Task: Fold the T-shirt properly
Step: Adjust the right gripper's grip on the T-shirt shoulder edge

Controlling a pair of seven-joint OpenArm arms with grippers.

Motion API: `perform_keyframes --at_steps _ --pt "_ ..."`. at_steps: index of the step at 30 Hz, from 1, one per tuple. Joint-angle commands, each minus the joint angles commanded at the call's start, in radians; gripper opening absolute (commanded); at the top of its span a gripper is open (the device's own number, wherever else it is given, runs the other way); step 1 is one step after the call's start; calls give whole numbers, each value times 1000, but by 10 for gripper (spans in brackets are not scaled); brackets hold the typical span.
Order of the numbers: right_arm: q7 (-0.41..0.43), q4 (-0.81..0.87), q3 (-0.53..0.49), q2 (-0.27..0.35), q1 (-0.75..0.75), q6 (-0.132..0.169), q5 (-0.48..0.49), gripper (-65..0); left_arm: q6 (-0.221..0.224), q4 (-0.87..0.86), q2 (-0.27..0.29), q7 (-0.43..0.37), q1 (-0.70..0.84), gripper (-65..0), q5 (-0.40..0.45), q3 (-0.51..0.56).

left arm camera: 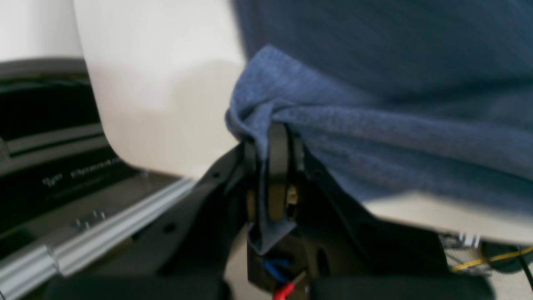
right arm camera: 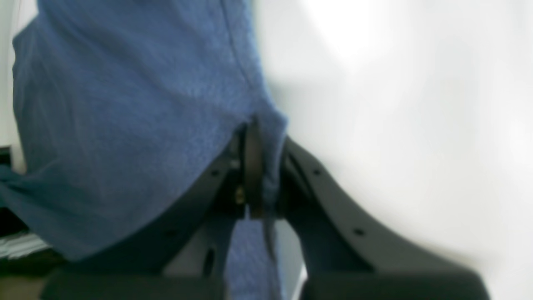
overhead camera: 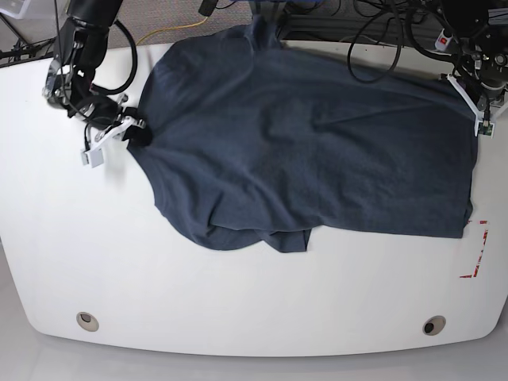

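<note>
The dark navy T-shirt (overhead camera: 317, 151) lies spread across the white table (overhead camera: 238, 302), plain side up, with its lower front edge bunched into folds. My right gripper (overhead camera: 140, 132), on the left of the base view, is shut on the shirt's left edge. In the right wrist view, blue cloth (right arm camera: 125, 104) is pinched between the right gripper's (right arm camera: 260, 137) black fingers. My left gripper (overhead camera: 474, 105), at the far right, is shut on the shirt's right edge. The left wrist view shows the fabric (left arm camera: 374, 104) gathered and clamped in the left gripper (left arm camera: 272, 137). No lettering shows on the shirt.
Cables (overhead camera: 381, 32) run along the table's back edge. Red tape marks (overhead camera: 477, 252) sit near the right edge. Two round fittings (overhead camera: 87, 321) (overhead camera: 432, 325) lie near the front. An aluminium rail (left arm camera: 104, 225) and black equipment (left arm camera: 46, 108) stand beyond the table.
</note>
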Motion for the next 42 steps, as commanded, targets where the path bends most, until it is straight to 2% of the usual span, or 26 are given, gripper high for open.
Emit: perform_keyframes --at_steps 3,8,10,13,15,17,22,26,30,37,42 --pt "0 -29 11 41 34 -2 0 -650 0 0 3 0 -6 -650 0 38" --pt "0 -126 11 69 68 -46 0 -642 0 0 8 2 -17 -650 0 61" --pt "0 -130 11 68 68 -49 0 -556 0 0 8 2 -15 -650 0 64" --pt "-5 -127 12 61 43 -43 8 -357 0 -2 9 2 -2 -650 0 60" --pt "-5 -87 12 57 11 -41 8 -270 0 -2 9 2 2 -650 0 61" --pt "-5 -14 12 32 -37 -40 8 -217 0 -2 8 0 2 -650 0 63" --pt "-11 129 44 -35 -152 -46 8 -214 0 -2 8 0 2 -650 0 66" --pt "-31 143 48 -66 -209 -48 6 -214 0 -2 8 0 2 -650 0 66" --pt "-29 141 43 -72 -261 -48 3 -214 0 -2 8 0 2 -650 0 66" --pt "-35 144 28 -130 -331 -46 5 -217 0 -2 5 0 2 -650 0 66" --pt "-35 196 -26 -153 -376 -46 5 -330 0 -2 3 0 2 -650 0 66"
